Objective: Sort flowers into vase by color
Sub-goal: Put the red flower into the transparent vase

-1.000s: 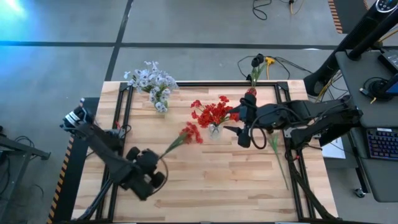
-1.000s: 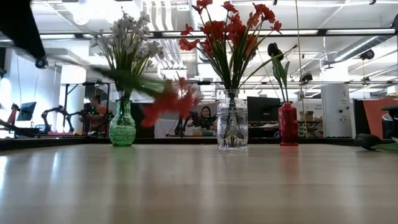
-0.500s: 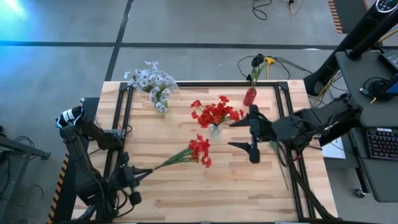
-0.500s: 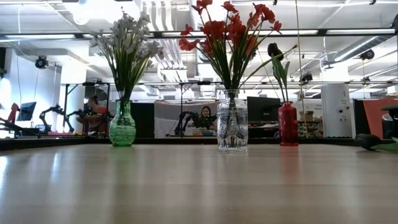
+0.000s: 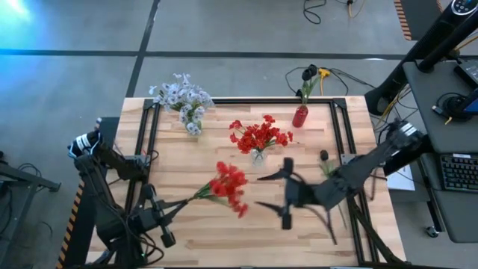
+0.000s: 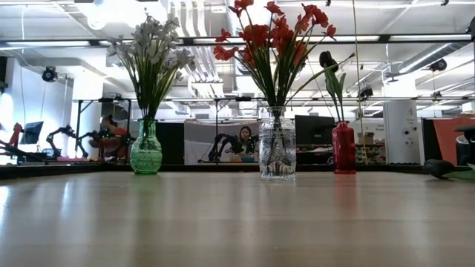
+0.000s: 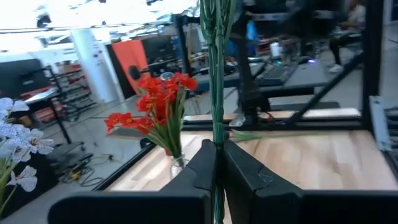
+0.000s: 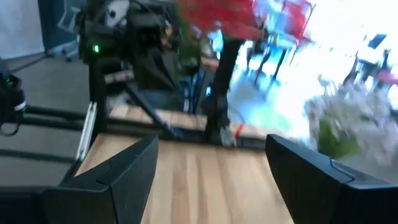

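Observation:
My left gripper (image 5: 166, 213) is near the table's near-left corner, shut on a red flower spray (image 5: 228, 185) that slants up toward the table's middle. My right gripper (image 5: 272, 193) is open and hovers right of those blossoms, holding nothing. A clear glass vase (image 5: 258, 155) holds red flowers, a green vase (image 6: 146, 154) holds white ones, and a red vase (image 5: 300, 116) holds a dark flower. Another dark flower (image 5: 323, 156) lies on the table at the right, its stem running toward the near edge. My left gripper pinches the red spray's thin green stem (image 7: 216, 134) between its two fingers, which lie across it. In the high view the hold is at the stem's lower end. The spray is lifted clear of the table and rises beyond the fingers, blossoms uppermost.
The three vases stand in a row along the far half of the table. The black frame rails (image 5: 340, 134) run along the left and right sides. Bare wood (image 5: 224, 232) lies along the near edge. People and equipment show in the room beyond.
My left gripper drew back toward the table's near-left corner, still shut on the stem, and the red blossoms shifted toward the near edge. My right gripper moved from beside the glass vase toward the near edge and the left, staying open.

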Available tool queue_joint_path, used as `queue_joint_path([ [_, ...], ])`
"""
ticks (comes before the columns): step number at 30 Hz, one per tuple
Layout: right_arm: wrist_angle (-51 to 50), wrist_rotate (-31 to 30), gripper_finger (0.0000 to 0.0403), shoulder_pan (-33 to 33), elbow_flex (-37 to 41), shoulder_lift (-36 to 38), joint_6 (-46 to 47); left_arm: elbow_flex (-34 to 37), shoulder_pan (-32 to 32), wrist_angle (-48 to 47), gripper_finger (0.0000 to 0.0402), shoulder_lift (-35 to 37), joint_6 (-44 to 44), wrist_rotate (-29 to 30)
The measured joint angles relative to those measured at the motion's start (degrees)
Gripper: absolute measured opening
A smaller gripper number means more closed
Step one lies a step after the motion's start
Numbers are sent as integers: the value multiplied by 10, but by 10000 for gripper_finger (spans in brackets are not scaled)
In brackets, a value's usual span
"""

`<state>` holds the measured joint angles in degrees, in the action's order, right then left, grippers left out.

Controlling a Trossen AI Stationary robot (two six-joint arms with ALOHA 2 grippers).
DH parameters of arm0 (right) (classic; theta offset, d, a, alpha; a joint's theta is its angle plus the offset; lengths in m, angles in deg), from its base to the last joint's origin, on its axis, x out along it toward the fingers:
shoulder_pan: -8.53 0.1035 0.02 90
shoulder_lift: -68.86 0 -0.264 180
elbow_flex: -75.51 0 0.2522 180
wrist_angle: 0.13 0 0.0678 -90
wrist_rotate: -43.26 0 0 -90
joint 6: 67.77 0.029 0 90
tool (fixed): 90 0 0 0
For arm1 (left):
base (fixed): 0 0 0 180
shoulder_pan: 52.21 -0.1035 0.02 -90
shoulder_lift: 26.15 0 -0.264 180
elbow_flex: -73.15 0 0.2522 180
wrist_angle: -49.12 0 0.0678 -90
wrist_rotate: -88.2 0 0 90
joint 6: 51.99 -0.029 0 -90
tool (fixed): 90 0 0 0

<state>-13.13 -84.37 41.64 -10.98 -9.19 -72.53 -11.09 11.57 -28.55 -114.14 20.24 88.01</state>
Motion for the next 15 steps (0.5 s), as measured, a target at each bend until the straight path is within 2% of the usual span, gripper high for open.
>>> queue_joint_path([
  [4,144,2,289,-1,-11,-76,-103,0,-27,35,0,-16,-35,3],
  [7,196,6,285,-1,-36,-119,-142,-7,-40,43,0,-20,-42,3],
  [15,242,1,276,-26,-64,-174,-42,-74,-49,45,0,-42,-92,3],
])
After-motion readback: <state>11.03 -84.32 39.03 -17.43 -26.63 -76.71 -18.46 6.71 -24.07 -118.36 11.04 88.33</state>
